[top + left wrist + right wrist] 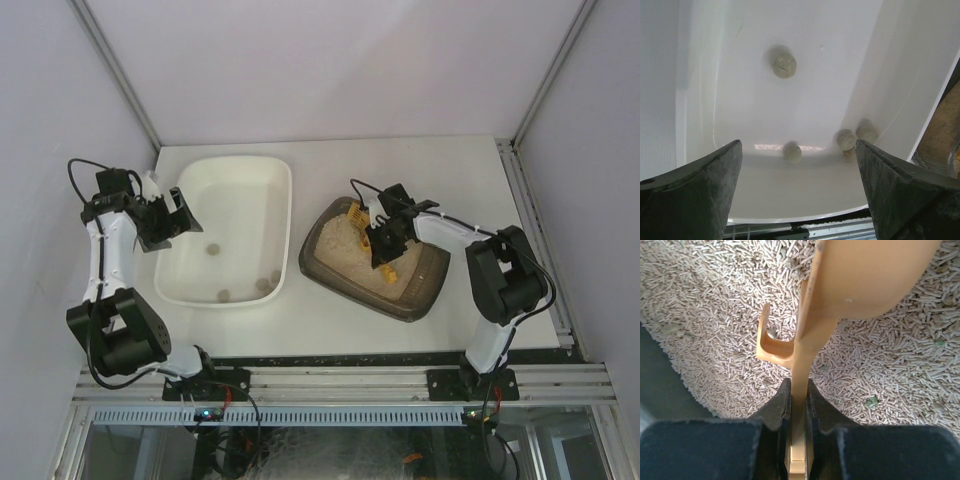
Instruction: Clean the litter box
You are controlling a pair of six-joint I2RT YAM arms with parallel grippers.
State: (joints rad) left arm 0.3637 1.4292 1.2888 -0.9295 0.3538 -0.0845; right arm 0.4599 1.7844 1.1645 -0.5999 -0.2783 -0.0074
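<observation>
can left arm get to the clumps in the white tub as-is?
Probably yes. The left gripper hangs open over the white tub, the five clumps lie uncovered on its floor, nothing between. The right gripper holds the scoop down in the litter box.

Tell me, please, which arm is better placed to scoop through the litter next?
Right, probably: the right fingers are shut on the yellow scoop in the litter box, while the left fingers hang open above the white tub.
</observation>
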